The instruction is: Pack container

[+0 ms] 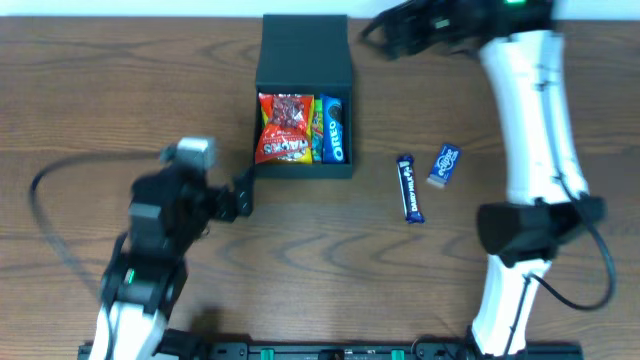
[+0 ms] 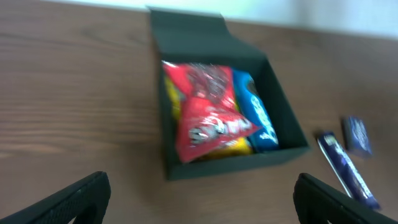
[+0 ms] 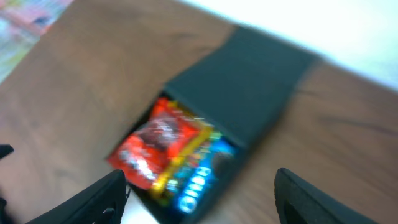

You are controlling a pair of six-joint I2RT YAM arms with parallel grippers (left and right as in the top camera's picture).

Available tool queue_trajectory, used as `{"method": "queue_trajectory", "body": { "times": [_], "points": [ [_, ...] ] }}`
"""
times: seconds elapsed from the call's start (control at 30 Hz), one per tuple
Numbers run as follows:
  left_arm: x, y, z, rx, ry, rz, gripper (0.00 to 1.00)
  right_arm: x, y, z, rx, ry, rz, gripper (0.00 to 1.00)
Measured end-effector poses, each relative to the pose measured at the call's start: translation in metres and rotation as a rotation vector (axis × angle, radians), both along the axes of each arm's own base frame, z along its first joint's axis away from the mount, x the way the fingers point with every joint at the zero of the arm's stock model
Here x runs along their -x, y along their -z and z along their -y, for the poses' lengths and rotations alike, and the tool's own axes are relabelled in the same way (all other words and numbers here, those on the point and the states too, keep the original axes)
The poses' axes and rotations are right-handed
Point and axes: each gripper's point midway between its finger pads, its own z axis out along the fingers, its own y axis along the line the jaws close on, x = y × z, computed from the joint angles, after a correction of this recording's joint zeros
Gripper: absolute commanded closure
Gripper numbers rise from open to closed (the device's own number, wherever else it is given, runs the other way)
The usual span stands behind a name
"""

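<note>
The container is a dark green square box in the middle of the table, its flap lid folded back on the far side. A red snack packet, a yellow one and a blue Oreo pack lie inside. My left gripper stands open just off the box's near left corner, and in its wrist view the container lies ahead of the empty left gripper. My right gripper hovers open by the lid's far right, and the right gripper holds nothing above the container.
A dark blue chocolate bar and a small blue packet lie on the wooden table right of the box. The same bar and packet show in the left wrist view. The right arm's white links run along the table's right side.
</note>
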Motion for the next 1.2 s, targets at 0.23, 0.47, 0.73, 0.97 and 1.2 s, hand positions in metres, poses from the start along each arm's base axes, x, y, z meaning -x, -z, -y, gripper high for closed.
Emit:
{"method": "queue_trajectory", "body": {
  "times": [0.23,0.47,0.73,0.97,1.2],
  "points": [
    [-0.029,0.013,0.096,-0.082,0.272,-0.086,0.05,-0.006,0.004,0.075,0.038,0.18,-0.052,0.24],
    [-0.027,0.041,0.177,-0.017,0.527,-0.128,0.05,-0.008,0.011,0.13,0.064,0.312,-0.093,0.24],
    [-0.036,0.004,0.211,0.161,0.628,0.003,0.05,-0.006,0.018,0.184,0.098,0.436,-0.116,0.23],
    [-0.027,0.042,0.247,0.164,0.68,-0.168,0.05,-0.003,0.021,0.223,0.104,0.524,-0.128,0.24],
    [-0.032,0.069,0.291,0.041,0.656,-0.358,0.02,-0.002,0.021,0.243,0.099,0.581,-0.132,0.22]
  ]
}}
